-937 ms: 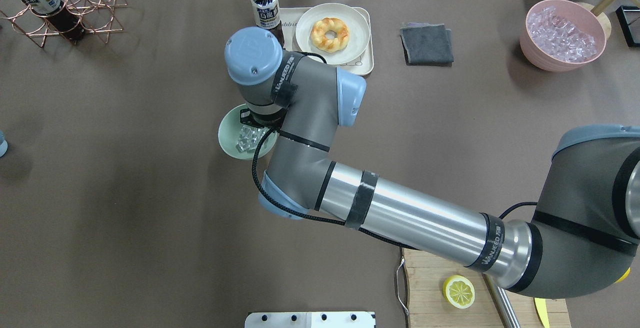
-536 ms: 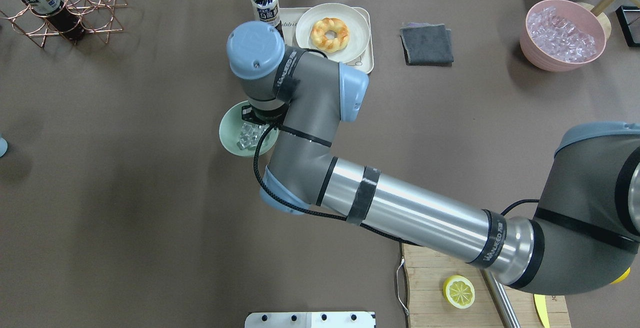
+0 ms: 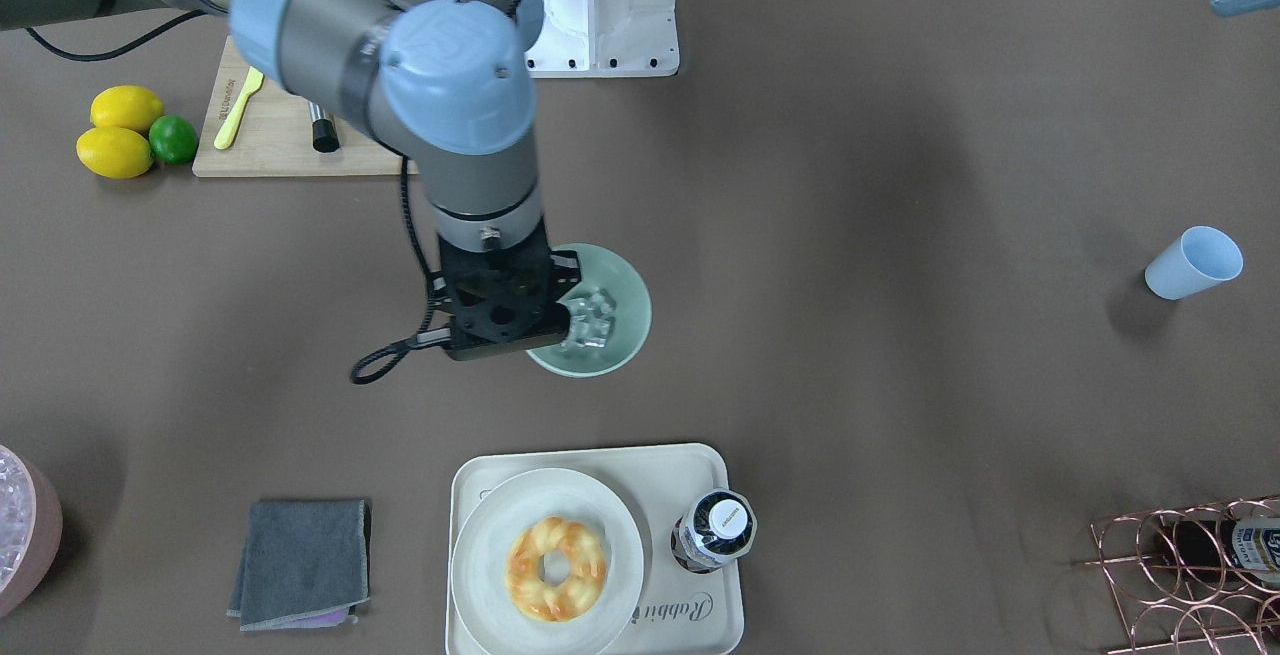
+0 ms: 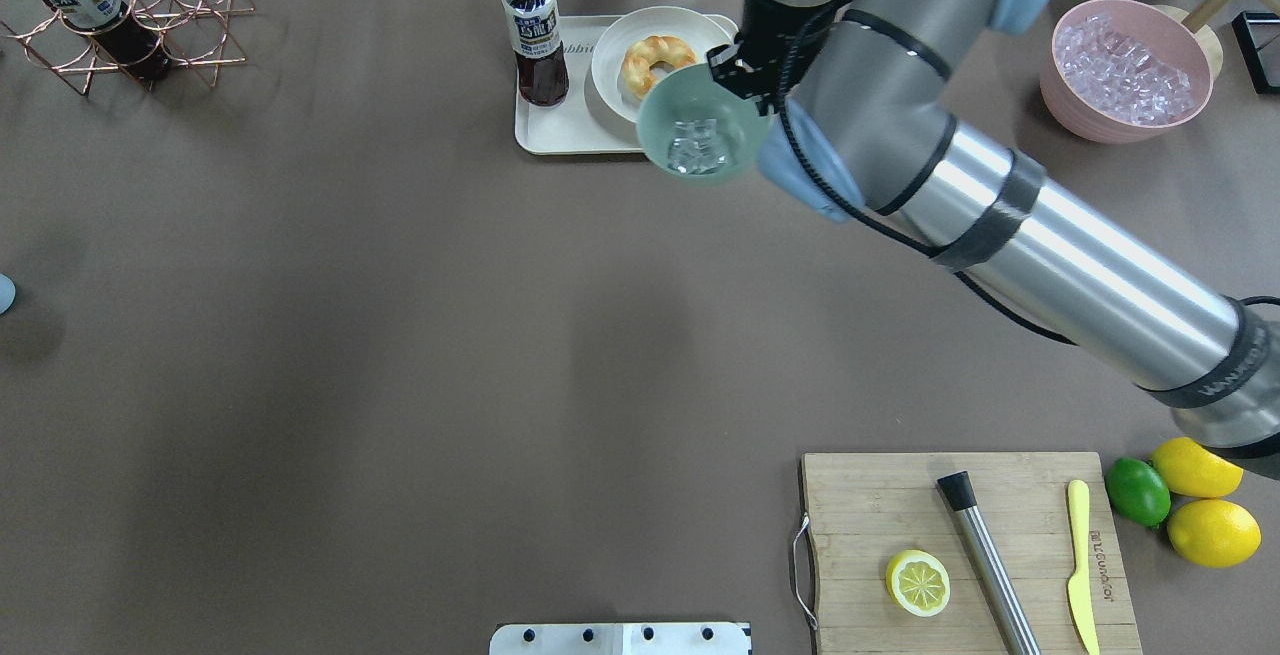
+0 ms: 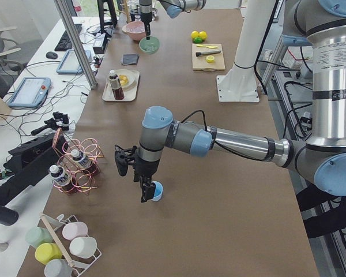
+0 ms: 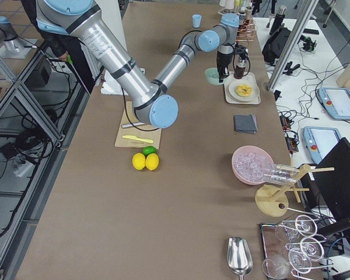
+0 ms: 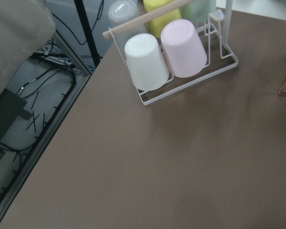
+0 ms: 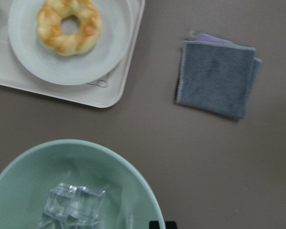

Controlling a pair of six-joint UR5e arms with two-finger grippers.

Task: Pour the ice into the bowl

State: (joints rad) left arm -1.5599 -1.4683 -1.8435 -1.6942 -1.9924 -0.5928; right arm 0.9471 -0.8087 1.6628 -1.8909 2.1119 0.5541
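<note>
The mint-green bowl (image 4: 662, 127) hangs off the table in the overhead view, over the tray's near right corner. A few clear cubes of ice (image 4: 697, 143) lie in it. My right gripper (image 4: 737, 87) is shut on the bowl's far right rim. The right wrist view looks down into the bowl (image 8: 109, 167) at the ice (image 8: 74, 202), with the table well below. In the exterior left view my left gripper (image 5: 147, 193) hangs next to a light blue cup (image 5: 156, 191). It is open.
A tray (image 4: 560, 130) carries a doughnut (image 4: 658, 63) on a plate and a bottle (image 4: 530, 35). A grey cloth (image 8: 217, 78) lies right of it, a pink tub (image 4: 1065, 95) of clear pieces beyond. Cutting board (image 4: 870, 525), lemons (image 4: 1212, 532) and copper rack (image 4: 150, 25) stand around.
The right arm has lifted the bowl with its ice off the table's middle and carried it up, away from the robot and rightward to the tray's corner.
</note>
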